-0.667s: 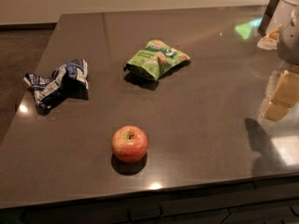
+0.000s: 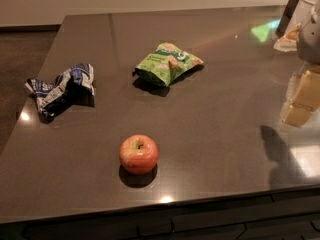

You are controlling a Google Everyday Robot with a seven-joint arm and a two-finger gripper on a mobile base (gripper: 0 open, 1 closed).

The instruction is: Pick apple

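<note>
The apple (image 2: 138, 154) is small, round and red with a yellowish patch around its stem. It sits upright on the dark tabletop (image 2: 220, 134) near the front edge, left of centre. My gripper (image 2: 301, 100) hangs at the right edge of the view, above the table's right side. It is far to the right of the apple and touches nothing I can see. Its shadow falls on the table below it.
A green snack bag (image 2: 167, 63) lies behind the apple near the table's middle. A crumpled blue and white bag (image 2: 61, 90) lies at the left. A white object (image 2: 290, 36) stands at the back right corner. The table's front edge is just before the apple.
</note>
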